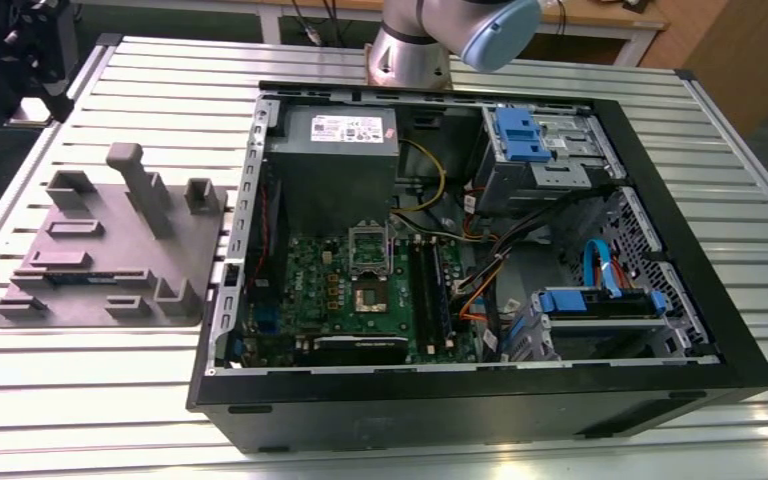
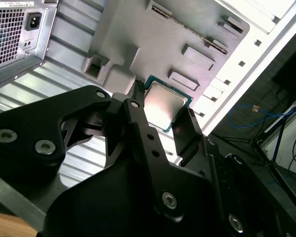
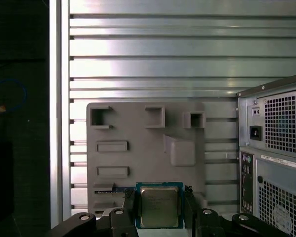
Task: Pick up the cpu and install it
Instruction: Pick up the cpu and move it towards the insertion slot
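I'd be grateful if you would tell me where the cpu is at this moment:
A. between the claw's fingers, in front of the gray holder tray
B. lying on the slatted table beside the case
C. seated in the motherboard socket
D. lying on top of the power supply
A: in both wrist views the cpu sits between the fingers of the claw, with the gray holder tray lying beyond it.

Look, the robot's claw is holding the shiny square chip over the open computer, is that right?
Not quite. The claw does hold the shiny square chip, but over the gray tray, not over the open computer. The first wrist view shows the tray behind the chip, with the computer off to one side.
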### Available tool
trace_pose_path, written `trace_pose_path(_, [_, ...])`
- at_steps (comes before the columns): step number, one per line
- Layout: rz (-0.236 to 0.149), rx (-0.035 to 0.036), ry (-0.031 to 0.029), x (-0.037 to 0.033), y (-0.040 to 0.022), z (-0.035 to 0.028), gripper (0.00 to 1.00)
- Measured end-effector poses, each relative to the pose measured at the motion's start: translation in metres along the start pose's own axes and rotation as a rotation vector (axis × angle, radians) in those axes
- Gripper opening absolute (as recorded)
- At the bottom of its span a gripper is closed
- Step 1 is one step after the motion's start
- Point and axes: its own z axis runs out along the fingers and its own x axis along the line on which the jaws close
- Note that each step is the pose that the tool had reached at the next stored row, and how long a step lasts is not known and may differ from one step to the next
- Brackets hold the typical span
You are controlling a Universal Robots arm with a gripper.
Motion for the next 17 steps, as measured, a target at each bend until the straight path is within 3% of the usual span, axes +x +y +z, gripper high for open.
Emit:
trace_pose_path(8, [0.0,0.0,-0.0001,-0.0082,0.0002,0.0005,0.47])
trace_pose_path(17, [0.0,0.0,0.0,-0.0093,0.0003,0.0005,0.47])
